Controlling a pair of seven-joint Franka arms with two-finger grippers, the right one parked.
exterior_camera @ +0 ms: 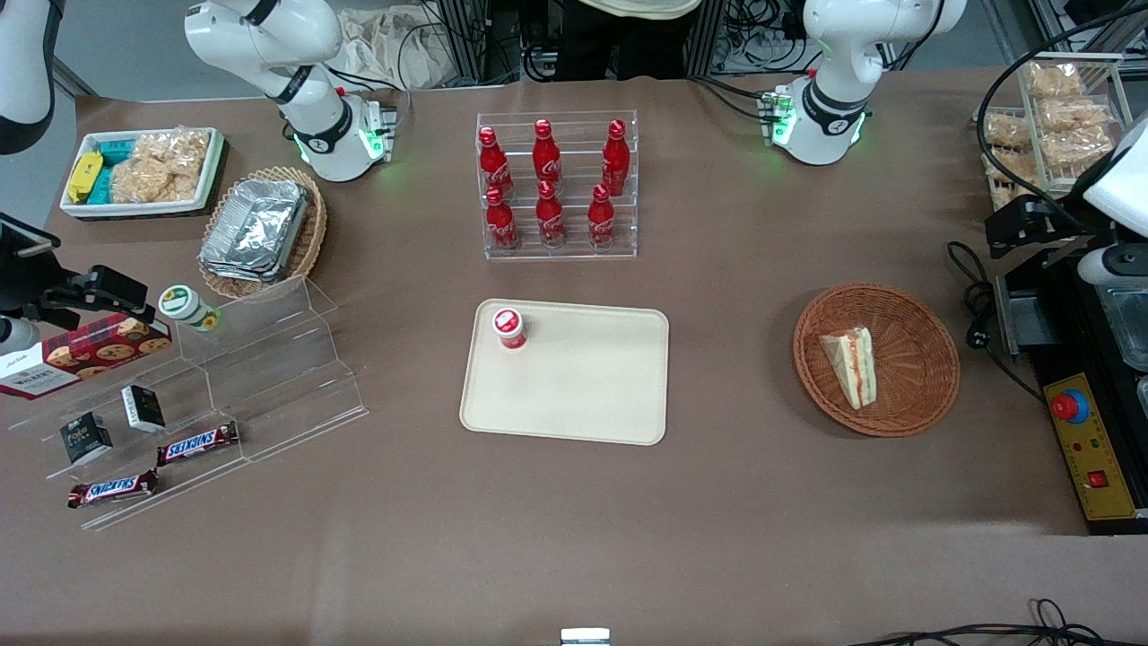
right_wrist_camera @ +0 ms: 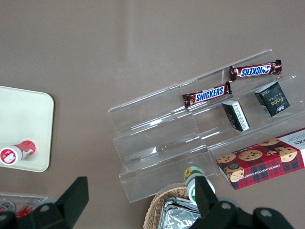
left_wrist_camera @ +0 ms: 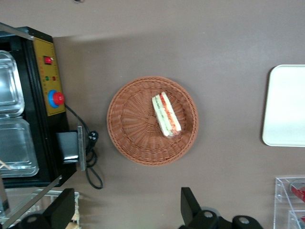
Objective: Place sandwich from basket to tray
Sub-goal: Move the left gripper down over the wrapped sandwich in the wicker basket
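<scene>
Nearest the front camera, two Snickers bars (exterior_camera: pixel 197 443) lie on the lowest step of a clear acrylic riser (exterior_camera: pixel 269 377) toward the parked arm's end of the brown surface (exterior_camera: pixel 574 538); two small dark cartons (exterior_camera: pixel 143 408) sit one step up, with a box of chocolate-chip cookies (exterior_camera: pixel 85 352) above them. At mid-depth the cream tray (exterior_camera: pixel 583 395) lies flat, carrying only a small red-capped bottle (exterior_camera: pixel 509 327) at a corner; well apart from it, toward the working arm's end, the reddish-brown basket (exterior_camera: pixel 915 395) holds the sandwich (exterior_camera: pixel 850 363), which lies on its side (filling layers showing) on the basket's floor. Farther from the camera, six red cola bottles (exterior_camera: pixel 549 184) stand in a clear rack (exterior_camera: pixel 558 247), and a tan wicker basket of foil containers (exterior_camera: pixel 256 229) sits near a white bin of snacks (exterior_camera: pixel 143 170). The left arm's gripper (left_wrist_camera: pixel 126 214) hangs high above the surface just beside the basket, touching nothing; its fingers (left_wrist_camera: pixel 189 205) are spread wide.
</scene>
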